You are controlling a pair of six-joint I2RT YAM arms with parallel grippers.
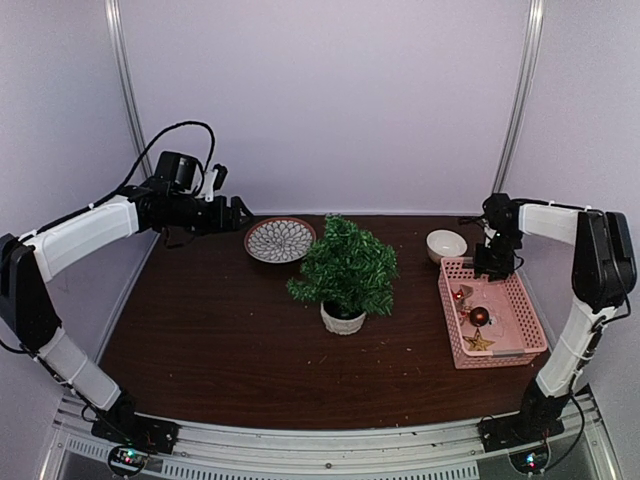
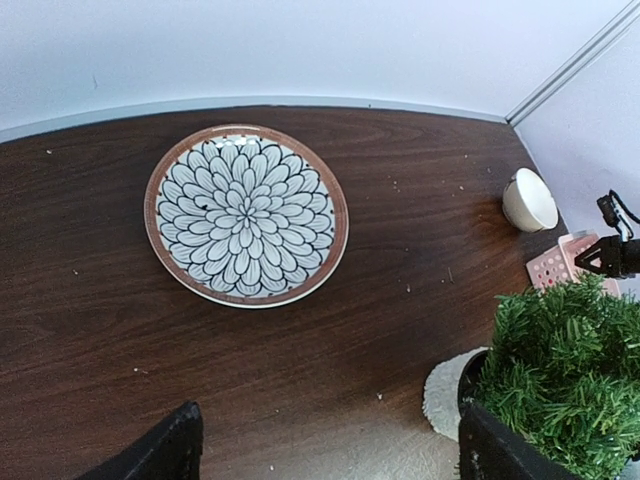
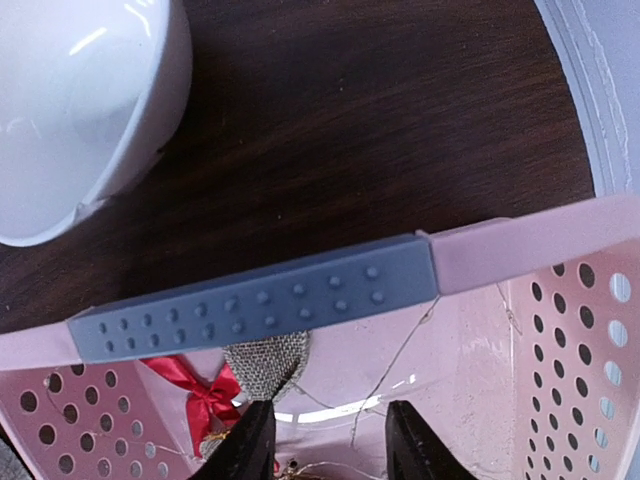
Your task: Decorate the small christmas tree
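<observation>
The small christmas tree stands upright at the middle of the table, touched by neither gripper.
The left gripper hangs wide open and empty off the tree's far left, beside a patterned plate. The right gripper is well to the tree's right, dipped into the far end of a pink basket. Its fingers stand apart, with no ornament gripped between them.

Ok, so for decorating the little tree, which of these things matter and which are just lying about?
For the job: small christmas tree; pink basket of ornaments, including a red ball, gold star and red bow.
Lying about: patterned plate; white bowl.
</observation>
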